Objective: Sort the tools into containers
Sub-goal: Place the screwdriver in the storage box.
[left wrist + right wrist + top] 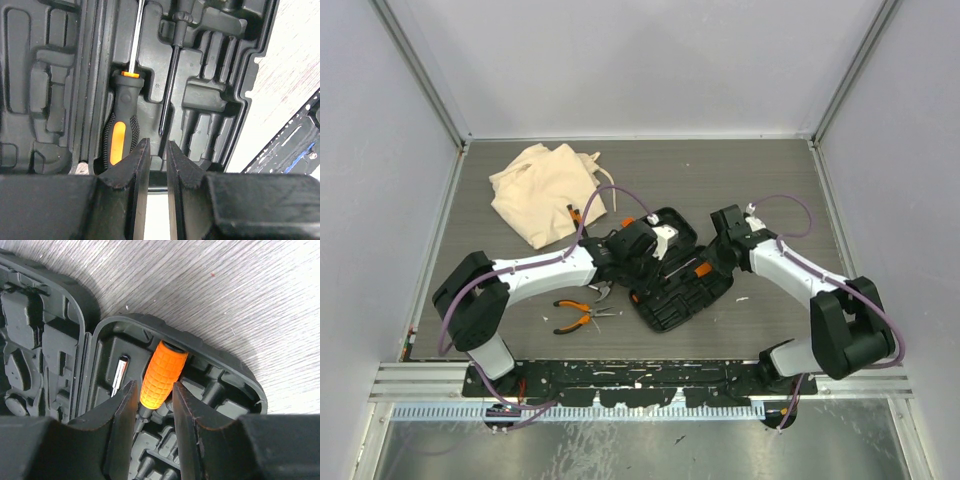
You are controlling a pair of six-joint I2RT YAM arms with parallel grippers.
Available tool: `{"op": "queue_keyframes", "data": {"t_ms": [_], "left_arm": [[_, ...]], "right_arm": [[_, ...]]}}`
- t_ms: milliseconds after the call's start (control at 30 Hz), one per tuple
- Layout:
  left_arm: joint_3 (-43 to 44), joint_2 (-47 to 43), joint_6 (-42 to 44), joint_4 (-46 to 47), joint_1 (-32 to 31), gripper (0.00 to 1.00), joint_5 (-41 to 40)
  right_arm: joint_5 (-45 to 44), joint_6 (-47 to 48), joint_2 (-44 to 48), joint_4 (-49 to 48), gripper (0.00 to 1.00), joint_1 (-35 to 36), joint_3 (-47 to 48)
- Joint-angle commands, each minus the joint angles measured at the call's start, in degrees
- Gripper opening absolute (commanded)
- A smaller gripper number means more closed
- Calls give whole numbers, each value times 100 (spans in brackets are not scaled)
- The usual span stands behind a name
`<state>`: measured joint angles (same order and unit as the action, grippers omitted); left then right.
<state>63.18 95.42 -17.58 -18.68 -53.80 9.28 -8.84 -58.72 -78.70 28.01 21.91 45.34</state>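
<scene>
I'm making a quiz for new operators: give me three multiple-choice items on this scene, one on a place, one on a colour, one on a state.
1. Where do the pliers lie? A on the table beside the case; B inside it; C on the cloth bag.
2. The handle between the right tool's fingers is: A blue; B orange; C green.
3. The case is: A latched shut; B upside down; C open.
Answers: 1 A, they lie on the table left of the case. 2 B, orange in the right wrist view. 3 C, both moulded halves show.
</scene>
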Motion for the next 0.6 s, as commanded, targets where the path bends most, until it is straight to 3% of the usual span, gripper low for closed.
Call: {"op": "queue_keyframes", "data": {"t_ms": [0, 567], "left_arm": [[73, -204, 13, 271, 22, 20, 124], [309, -38, -53, 99, 19, 21, -18]], "right_arm": [[-118, -139, -149, -7, 40, 44, 339], [-127, -245, -947, 511, 32, 86, 522]]}}
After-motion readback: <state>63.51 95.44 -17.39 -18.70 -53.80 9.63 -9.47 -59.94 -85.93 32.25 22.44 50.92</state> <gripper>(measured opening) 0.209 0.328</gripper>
